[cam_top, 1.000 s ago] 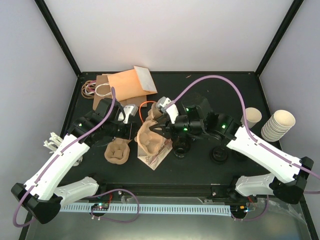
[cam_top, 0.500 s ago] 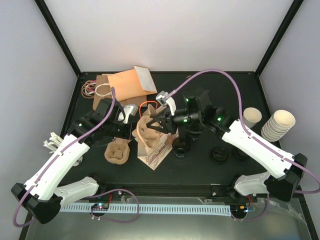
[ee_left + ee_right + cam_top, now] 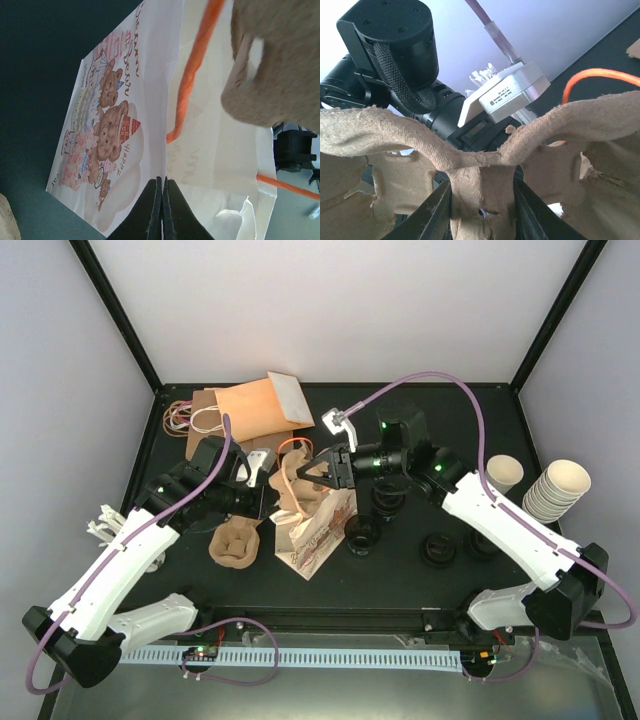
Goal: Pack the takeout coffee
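Note:
The takeout coffee, a single small cream cup, stands at the right of the table, far from both grippers. My left gripper is shut on the rim of a white gift bag with a teddy-bear print and orange handles. In the top view the bag sits mid-table. My right gripper is shut on the middle rib of a tan pulp cup carrier. The carrier hangs over the bag's mouth beside the right gripper.
A tall stack of nested cream cups stands at the far right. Black lids lie right of the bag. A second pulp carrier lies left of it. Brown and orange paper bags lie at the back left.
My right gripper has carried the pulp carrier up and toward the back, over the bag's mouth. The bag now stands more upright. The left arm has held still.

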Available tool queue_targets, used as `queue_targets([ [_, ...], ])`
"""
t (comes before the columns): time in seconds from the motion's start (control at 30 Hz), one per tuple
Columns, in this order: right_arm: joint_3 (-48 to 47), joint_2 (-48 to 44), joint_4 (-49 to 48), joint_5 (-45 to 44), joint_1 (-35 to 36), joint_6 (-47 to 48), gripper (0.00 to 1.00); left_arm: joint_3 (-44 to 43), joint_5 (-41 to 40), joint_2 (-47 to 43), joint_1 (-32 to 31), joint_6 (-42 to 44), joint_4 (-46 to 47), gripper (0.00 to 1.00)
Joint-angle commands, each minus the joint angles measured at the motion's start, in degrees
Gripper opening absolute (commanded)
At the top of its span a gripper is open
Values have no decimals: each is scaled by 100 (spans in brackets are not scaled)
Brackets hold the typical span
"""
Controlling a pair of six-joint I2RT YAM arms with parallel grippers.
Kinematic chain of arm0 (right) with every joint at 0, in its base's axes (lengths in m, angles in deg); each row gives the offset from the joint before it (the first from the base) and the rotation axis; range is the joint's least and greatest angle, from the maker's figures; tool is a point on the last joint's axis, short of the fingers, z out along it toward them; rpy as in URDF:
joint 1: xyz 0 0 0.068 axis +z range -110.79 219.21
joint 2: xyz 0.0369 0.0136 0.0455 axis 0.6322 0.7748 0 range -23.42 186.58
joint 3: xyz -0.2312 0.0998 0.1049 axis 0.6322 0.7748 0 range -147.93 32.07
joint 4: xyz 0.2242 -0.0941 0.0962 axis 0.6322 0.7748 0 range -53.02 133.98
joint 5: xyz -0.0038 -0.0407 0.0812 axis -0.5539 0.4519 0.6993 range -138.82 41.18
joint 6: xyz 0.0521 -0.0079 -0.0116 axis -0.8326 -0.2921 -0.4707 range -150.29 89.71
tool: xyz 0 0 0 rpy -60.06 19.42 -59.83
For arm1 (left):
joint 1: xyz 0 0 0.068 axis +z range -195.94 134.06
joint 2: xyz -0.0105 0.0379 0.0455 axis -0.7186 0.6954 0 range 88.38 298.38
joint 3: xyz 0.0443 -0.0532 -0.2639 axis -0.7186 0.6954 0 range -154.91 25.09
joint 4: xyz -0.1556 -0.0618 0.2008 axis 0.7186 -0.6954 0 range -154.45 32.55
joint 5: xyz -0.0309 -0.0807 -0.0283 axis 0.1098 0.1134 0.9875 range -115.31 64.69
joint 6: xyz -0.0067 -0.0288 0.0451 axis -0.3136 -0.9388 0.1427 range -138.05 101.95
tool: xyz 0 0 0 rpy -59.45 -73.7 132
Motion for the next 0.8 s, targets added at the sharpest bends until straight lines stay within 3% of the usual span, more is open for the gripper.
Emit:
queue_targets([
  [0.0,86,110,-194,349,-42,-145,32,-128,-100,-36,-18,33,-9,2],
  [0.47,647,-149,36,288,-238,-98,32,-167,-543,-200,138,-262,80,2],
  [0.77,-648,480,2433,-681,-344,1285,33,-209,-386,-181,150,250,-61,1],
])
